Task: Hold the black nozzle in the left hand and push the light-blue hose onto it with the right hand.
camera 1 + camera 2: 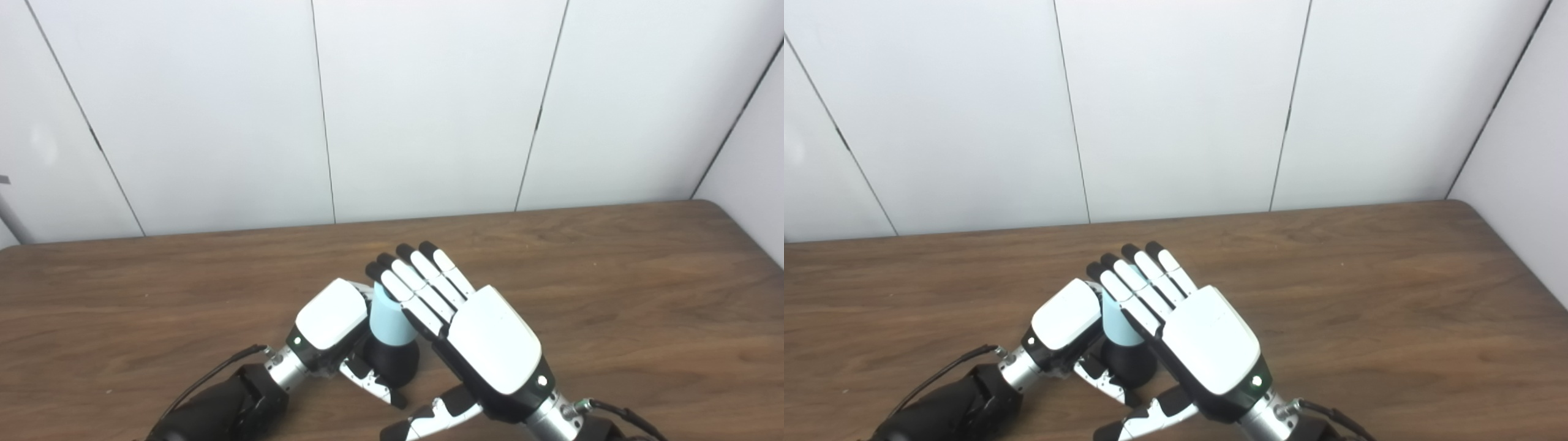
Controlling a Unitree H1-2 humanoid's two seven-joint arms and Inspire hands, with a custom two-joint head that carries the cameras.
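A short light-blue hose point(391, 321) stands upright on a black nozzle point(393, 362) near the table's front middle. My left hand point(331, 315) is wrapped around this pair from the left, with its thumb lying in front of the black base. Its fingers are hidden behind the hose. My right hand point(484, 337) is open, its fingers point(422, 282) straight and close together. They slant over the top and right side of the hose, with the palm to the right of it. I cannot tell whether they touch it.
The brown wooden table point(612, 275) stretches left and right, with its rounded right corner near a white wall. White wall panels point(429, 110) rise directly behind the table's far edge. A black cable point(208, 373) runs along my left wrist.
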